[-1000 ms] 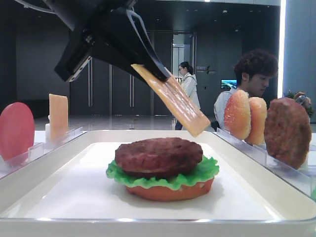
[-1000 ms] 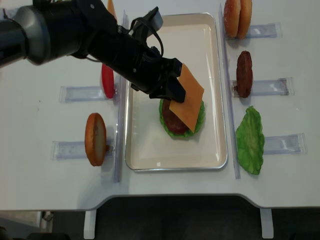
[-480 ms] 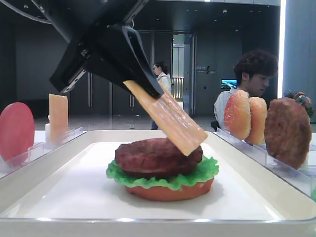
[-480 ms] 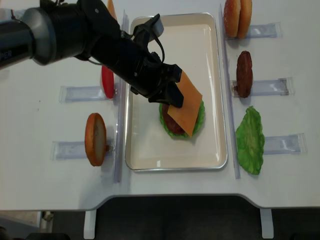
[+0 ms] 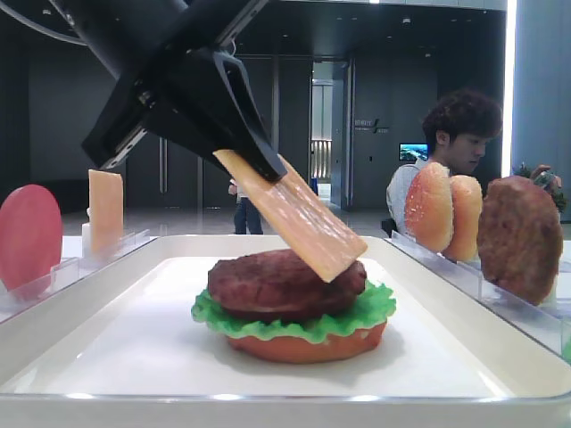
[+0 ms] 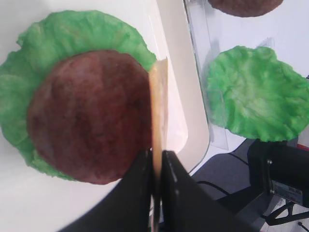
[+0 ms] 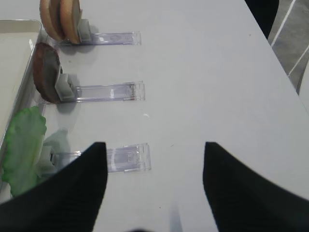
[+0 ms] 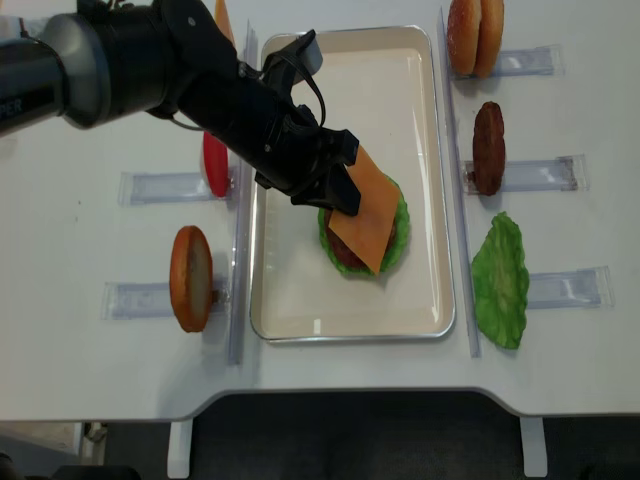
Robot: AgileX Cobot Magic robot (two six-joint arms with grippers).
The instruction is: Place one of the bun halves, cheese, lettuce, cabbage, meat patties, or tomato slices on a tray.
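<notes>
Left gripper (image 5: 268, 169) clenched on tilted cheese (image 5: 294, 218), low corner touching patty (image 5: 285, 283). Risk: released tilted, cheese slides off toward 3 o'clock.

A white table (image 8: 90, 360) fills the overhead frame, with the tray (image 8: 290, 310) lying at centre. Clear slotted holders (image 8: 150, 186) lie left and right of it, and a lettuce (image 8: 500, 280) leaf rests at lower right.

Matte black left arm (image 8: 150, 60) with rounded grey-black segments, thin black cable looping near its wrist, small grey block there, flat black wedge-shaped jaws
</notes>
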